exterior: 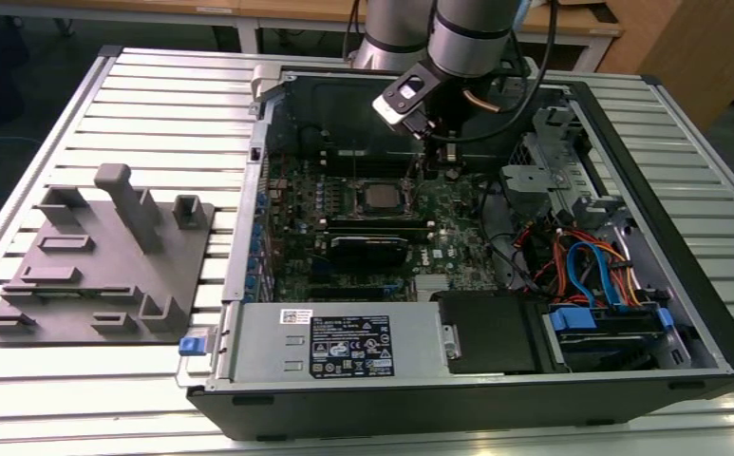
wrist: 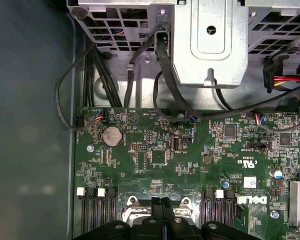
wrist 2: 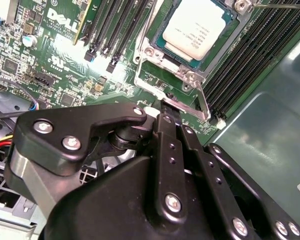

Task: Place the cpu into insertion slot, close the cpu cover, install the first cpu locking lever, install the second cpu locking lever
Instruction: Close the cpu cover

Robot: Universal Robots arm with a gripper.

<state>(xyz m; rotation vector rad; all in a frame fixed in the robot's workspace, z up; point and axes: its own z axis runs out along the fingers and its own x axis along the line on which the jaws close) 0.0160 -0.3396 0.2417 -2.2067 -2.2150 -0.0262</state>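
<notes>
While cpu (exterior: 376, 195) sits seated, gripper (exterior: 433, 169) pinched shut.
Exterior view: at cpu's 2 o'clock; I judge a straight downward press safest.

Diffuse overhead light, soft shadows. Exterior view: table (exterior: 151, 95) bright, case (exterior: 468, 413) interior dimmer. Second wrist view: cpu (wrist 2: 197, 27) top glares near white. First wrist view: dim case wall carries faint reflections; board (wrist: 190, 160) evenly lit.
</notes>
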